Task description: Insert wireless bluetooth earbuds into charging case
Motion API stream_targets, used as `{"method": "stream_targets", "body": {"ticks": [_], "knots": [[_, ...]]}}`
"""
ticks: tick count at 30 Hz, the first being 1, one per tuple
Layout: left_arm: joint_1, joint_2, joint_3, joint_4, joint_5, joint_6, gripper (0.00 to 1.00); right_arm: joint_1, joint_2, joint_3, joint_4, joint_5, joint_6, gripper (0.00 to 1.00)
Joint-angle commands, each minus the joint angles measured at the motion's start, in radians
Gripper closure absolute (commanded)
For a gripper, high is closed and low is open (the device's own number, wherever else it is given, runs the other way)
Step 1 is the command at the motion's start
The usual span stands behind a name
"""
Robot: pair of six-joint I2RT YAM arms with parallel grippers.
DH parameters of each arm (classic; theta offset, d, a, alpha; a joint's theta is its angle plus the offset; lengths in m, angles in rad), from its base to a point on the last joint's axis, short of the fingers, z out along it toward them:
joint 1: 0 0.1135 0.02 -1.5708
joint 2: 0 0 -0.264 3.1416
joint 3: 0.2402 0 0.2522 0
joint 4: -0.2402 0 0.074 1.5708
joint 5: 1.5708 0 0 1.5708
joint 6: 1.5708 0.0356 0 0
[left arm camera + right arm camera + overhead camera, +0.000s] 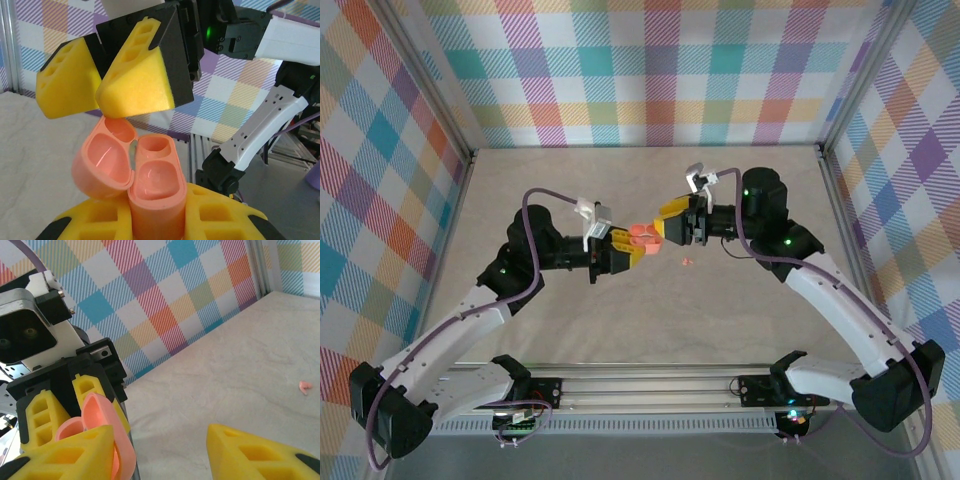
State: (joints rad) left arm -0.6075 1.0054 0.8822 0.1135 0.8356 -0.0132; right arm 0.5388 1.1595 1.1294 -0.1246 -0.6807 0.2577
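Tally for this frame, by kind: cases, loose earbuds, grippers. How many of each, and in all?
case: 1, pink, lid open, clamped in the left gripper
earbud: 1, pink, loose on the table
grippers: 2, the left gripper and the right gripper, which is open just above the case
Total: 4

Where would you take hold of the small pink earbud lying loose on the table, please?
I'd pinch the pink earbud across its body, coming straight down from above. It lies low and alone on the table, so the jaws can probably straddle it only top-down; a sideways approach would likely just push it.
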Motion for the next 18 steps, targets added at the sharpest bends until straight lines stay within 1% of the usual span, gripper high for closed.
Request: {"method": "stream_targets", "body": {"ticks": [1,4,8,14,18], "knots": [[-0.009,-0.044,0.023,-0.039,0.002,0.073,0.96,-0.005,0.014,0.034,-0.033,0.034,0.021,0.48],[-0.009,-0.044,0.015,-0.082,-0.059,0.085,0.96,-0.005,0.007,0.039,-0.042,0.031,0.046,0.46],[-0.003,-0.049,-0.03,-0.069,-0.134,0.06,0.96,-0.005,0.0,0.064,-0.1,0.08,0.079,0.43],[0.022,-0.061,-0.099,-0.029,-0.19,-0.003,0.97,-0.006,-0.005,0.101,-0.234,0.173,0.116,0.42],[0.035,-0.079,-0.138,-0.035,-0.215,-0.016,0.96,-0.008,-0.017,0.097,-0.304,0.252,0.126,0.42]]}}
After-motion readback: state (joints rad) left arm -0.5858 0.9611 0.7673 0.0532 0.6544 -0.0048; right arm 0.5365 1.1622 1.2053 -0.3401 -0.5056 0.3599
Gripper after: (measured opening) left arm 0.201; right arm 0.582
